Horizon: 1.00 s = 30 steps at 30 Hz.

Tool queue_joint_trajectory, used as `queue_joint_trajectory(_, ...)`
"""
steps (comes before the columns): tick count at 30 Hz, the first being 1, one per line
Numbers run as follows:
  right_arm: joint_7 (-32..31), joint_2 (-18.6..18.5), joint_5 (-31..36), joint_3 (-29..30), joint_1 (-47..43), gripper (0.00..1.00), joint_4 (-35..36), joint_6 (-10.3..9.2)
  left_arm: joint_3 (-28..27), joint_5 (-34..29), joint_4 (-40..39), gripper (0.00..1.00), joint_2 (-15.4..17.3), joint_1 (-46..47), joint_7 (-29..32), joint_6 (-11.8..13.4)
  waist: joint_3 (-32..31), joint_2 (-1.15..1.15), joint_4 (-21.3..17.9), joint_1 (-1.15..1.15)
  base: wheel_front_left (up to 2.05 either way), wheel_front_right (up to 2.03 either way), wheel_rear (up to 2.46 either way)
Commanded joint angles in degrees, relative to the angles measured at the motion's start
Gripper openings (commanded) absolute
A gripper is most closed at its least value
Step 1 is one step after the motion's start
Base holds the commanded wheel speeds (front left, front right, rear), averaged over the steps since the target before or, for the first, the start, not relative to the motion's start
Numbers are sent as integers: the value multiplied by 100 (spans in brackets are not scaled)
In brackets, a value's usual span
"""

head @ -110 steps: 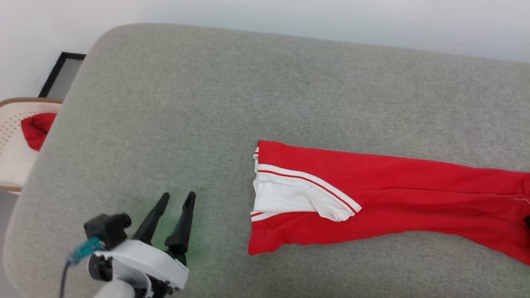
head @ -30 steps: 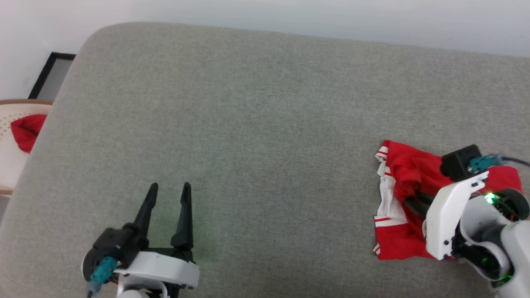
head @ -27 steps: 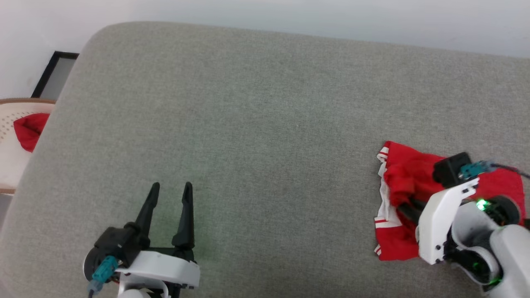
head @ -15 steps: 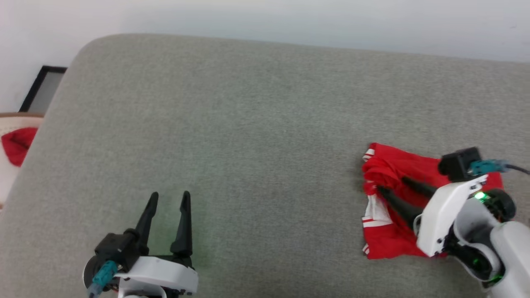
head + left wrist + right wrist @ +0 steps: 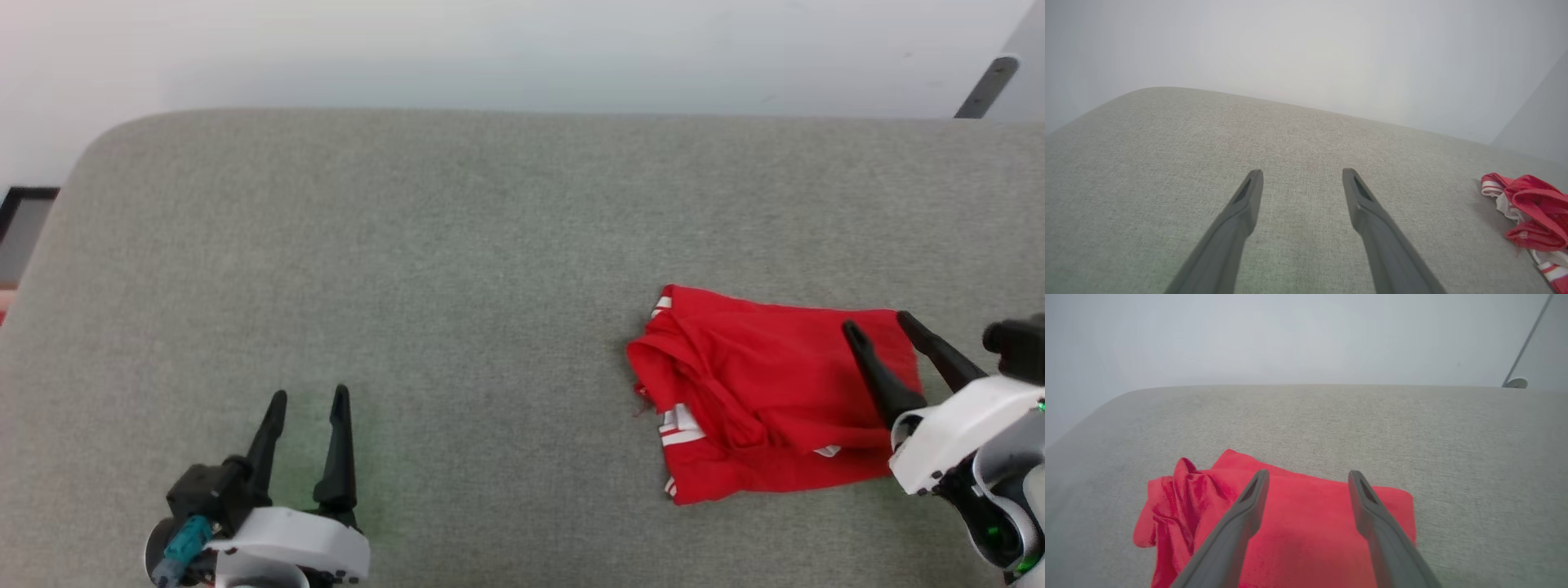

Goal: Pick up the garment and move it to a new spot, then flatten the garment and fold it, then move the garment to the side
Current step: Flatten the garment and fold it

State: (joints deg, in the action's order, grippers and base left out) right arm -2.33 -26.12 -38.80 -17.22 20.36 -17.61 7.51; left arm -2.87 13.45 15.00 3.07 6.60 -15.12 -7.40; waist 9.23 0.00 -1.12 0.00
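Having just unclamped from bright red jersey T-shirt with white striped trim (image 5: 759,384); holding right gripper (image 5: 876,322) apart, shirt lying folded under and ahead of its tips; keeping left gripper (image 5: 310,394) spread, well away; probably finishing the side move

a table (image 5: 424,229) covered in grey woven fabric spans the scene, its far left corner rounded. behind it stands a plain pale wall (image 5: 490,49). at the far left, beyond the table's edge, is a dark-framed grey panel (image 5: 23,194) (cut off by the picture's side). at the far right a slim grey rod (image 5: 984,86) leans against the wall.
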Motion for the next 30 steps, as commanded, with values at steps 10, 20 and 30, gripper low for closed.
queue_joint_trajectory(10,1280,15,243,18,-434,100,-631,-4,-53,-26,143,100,92,-312,1,-9,-515,0,-273,0,0,0,0)
queue_joint_trajectory(20,1606,284,544,337,-984,100,-560,-4,-8,29,-27,100,195,-860,1,-9,-877,0,-357,0,0,0,0)
queue_joint_trajectory(30,1697,554,1003,1162,-1726,100,136,-4,-44,-55,-485,100,196,-1366,1,-10,-988,0,-285,0,0,0,0)
